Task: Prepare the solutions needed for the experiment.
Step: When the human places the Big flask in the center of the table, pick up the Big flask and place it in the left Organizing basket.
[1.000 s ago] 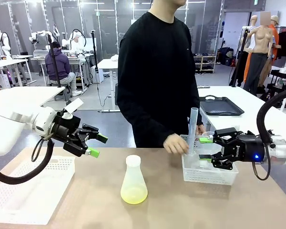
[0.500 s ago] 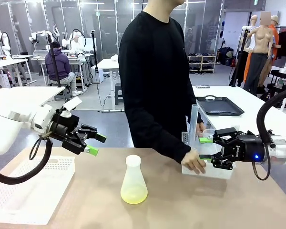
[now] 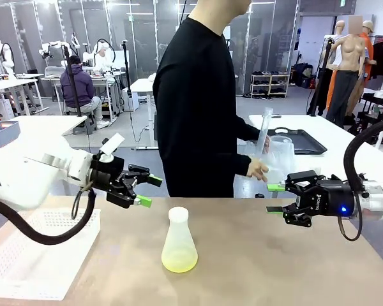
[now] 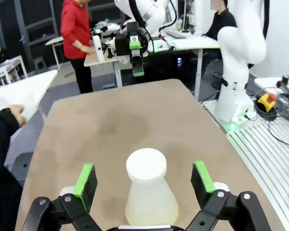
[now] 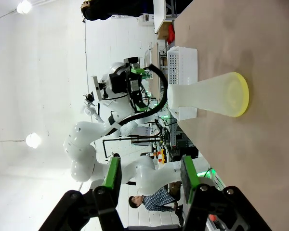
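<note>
A whitish flask (image 3: 179, 240) is seen standing upright in the middle of the brown table (image 3: 255, 268). At its bottom a little pale yellow-green liquid (image 3: 179, 260) can be seen through the wall. The flask is touched by nothing.

The left gripper (image 3: 146, 190) is held in the air above the table, to the left of the flask and higher than its top. Its two green-tipped fingers are spread apart and nothing is held between them. In the left wrist view the flask (image 4: 149, 192) is seen between the two green pads (image 4: 85, 179), but farther off, and it is not touched by them.

The right gripper (image 3: 274, 198) is held above the right side of the table, well apart from the flask. Its fingers are also spread apart with nothing between them. In the right wrist view the flask (image 5: 209, 96) is seen sideways, with the yellow liquid (image 5: 242, 95) at its base.

A white basket (image 3: 45, 252) is set at the near left of the table.

At the far side a person in black is turned to the right. A clear box (image 3: 268, 167) with a tall tube in it is held up off the table by the person's hand (image 3: 256, 169).
</note>
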Motion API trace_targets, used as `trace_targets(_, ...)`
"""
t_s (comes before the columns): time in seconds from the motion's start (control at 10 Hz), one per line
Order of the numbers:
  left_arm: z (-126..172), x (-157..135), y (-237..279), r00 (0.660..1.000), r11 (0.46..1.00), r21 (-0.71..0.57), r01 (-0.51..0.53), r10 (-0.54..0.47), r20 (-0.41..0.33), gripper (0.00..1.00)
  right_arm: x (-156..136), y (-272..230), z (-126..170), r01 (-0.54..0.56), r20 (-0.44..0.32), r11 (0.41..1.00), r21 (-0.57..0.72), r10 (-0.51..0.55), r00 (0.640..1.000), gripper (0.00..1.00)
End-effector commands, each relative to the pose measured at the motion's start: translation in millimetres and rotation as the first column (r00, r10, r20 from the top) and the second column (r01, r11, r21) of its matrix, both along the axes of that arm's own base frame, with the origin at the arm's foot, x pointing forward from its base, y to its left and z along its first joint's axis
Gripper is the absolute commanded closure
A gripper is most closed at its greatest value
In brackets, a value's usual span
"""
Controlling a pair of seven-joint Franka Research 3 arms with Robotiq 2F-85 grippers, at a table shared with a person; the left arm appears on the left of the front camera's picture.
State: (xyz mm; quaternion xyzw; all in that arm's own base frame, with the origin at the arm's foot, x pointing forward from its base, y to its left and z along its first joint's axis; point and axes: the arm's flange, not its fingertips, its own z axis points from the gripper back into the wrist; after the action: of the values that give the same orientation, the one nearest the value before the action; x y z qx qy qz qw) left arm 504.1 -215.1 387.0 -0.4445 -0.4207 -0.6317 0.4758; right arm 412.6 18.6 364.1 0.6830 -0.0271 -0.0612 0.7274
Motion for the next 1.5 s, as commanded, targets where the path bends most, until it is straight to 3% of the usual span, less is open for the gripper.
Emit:
trace_targets(0.0, -27, 23, -11, 0.997, 0.992, -0.103, 0.075, -0.074, 0.013, 0.0, 0, 0, 0, -0.003, 0.002, 1.0, 0.001, 0.003, 1.0, 0.37)
trace_targets(0.3, -60, 36, -24, 0.988, 0.968, -0.198, 0.153, -0.156, -0.001, 0.0, 0, 0, 0, -0.003, 0.002, 1.0, 0.001, 0.003, 1.0, 0.37)
trace_targets(0.6, -78, 39, -24, 0.985, 0.968, -0.193, 0.163, -0.169, -0.018, 0.0, 0, 0, 0, -0.003, 0.002, 1.0, 0.001, 0.003, 1.0, 0.37)
trace_targets(0.7, -80, 41, -23, 0.978, 0.975, -0.143, 0.171, -0.185, -0.095, 0.0, 0, 0, 0, -0.003, 0.002, 1.0, 0.001, 0.003, 1.0, 0.37)
trace_targets(0.8, -80, 33, -25, 0.987, 0.974, -0.173, 0.147, -0.155, -0.036, 0.0, 0, 0, 0, -0.003, 0.002, 1.0, 0.001, 0.003, 1.0, 0.37)
trace_targets(1.1, -84, 34, -24, 0.986, 0.976, -0.165, 0.145, -0.156, -0.054, 0.0, 0, 0, 0, -0.003, 0.002, 1.0, 0.001, 0.003, 1.0, 0.37)
trace_targets(1.4, -109, 43, -24, 0.978, 0.958, -0.232, 0.17, -0.192, -0.077, 0.0, 0, 0, 0, -0.003, 0.002, 1.0, 0.001, 0.003, 1.0, 0.37)
